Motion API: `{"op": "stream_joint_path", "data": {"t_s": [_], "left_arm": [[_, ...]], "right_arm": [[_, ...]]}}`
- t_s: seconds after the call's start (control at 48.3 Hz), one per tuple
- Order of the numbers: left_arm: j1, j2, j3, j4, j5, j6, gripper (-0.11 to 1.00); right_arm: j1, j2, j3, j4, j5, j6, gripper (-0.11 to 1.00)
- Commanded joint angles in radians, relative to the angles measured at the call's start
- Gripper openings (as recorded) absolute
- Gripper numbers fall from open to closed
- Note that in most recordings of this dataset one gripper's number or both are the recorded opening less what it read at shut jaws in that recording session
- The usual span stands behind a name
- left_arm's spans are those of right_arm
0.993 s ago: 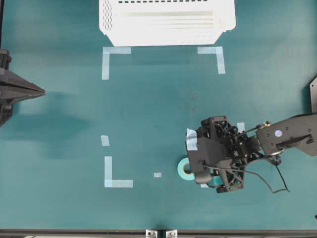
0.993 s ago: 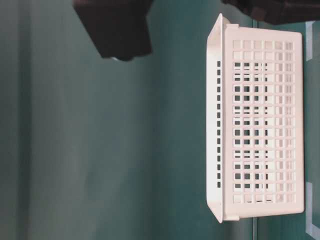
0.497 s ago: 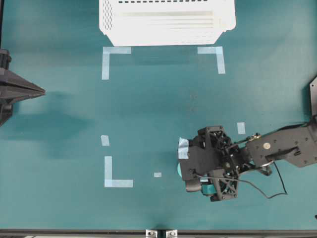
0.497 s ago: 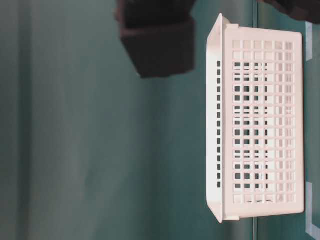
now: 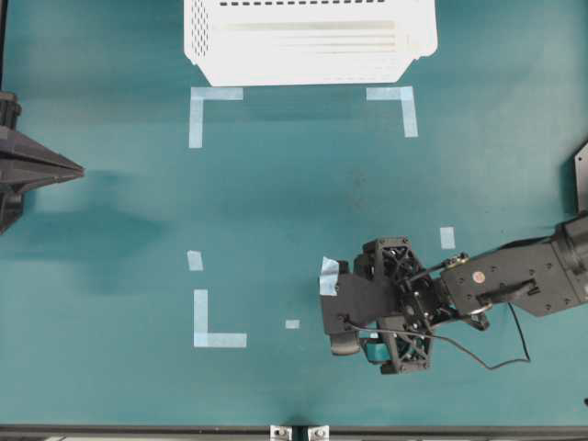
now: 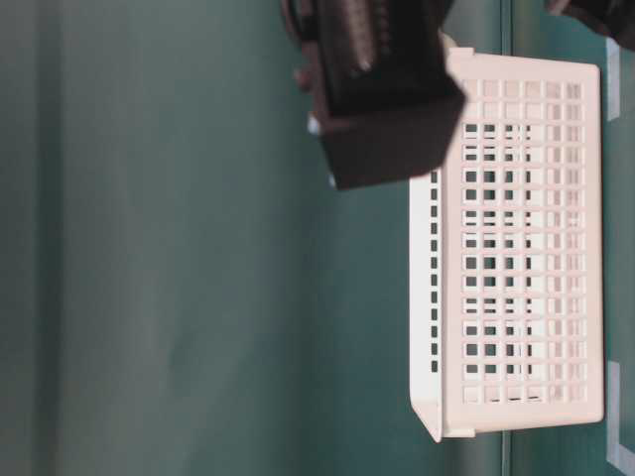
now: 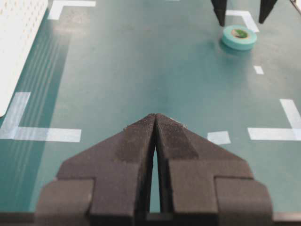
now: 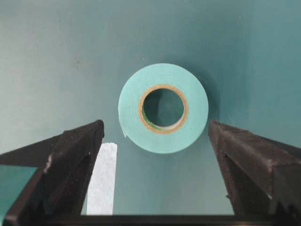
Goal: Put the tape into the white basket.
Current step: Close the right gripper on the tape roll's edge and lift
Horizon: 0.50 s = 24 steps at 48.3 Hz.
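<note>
Teal tape (image 8: 162, 108), a small round roll with a hollow centre, lies flat on the green table (image 5: 294, 202). In the right wrist view it sits between the two black fingers (image 8: 70, 155) of the right gripper (image 8: 157, 141), and the jaws are spread wide, one on each side of the roll, not touching it. A short pale strip (image 8: 102, 179) is stuck on the table just beside the roll. In the overhead view the right gripper (image 5: 349, 338) is at the near right part of the table and covers the tape almost fully. The white basket (image 5: 308, 41) stands at the far edge of the table, well apart from the tape, with pale corner marks (image 5: 209, 106) in front of it. The left gripper (image 7: 155, 125) is at the left side, its two fingers pressed together with nothing between them. From the left wrist view the tape (image 7: 239, 36) is far away.
</note>
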Motion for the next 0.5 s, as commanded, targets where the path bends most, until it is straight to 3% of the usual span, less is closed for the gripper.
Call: {"op": "stream_joint_path", "data": {"t_s": [0.0, 0.31, 0.476], "left_arm": [[-0.002, 0.009, -0.011, 0.0, -0.009, 0.0, -0.11], [-0.002, 0.009, -0.011, 0.0, -0.009, 0.0, -0.11], [-0.002, 0.009, -0.011, 0.002, -0.009, 0.0, -0.11]], "right_arm": [[0.006, -0.005, -0.032, -0.002, -0.003, 0.002, 0.97], [0.006, 0.014, -0.044, -0.003, -0.003, 0.002, 0.97], [0.005, 0.021, -0.044, -0.028, -0.003, 0.006, 0.97]]}}
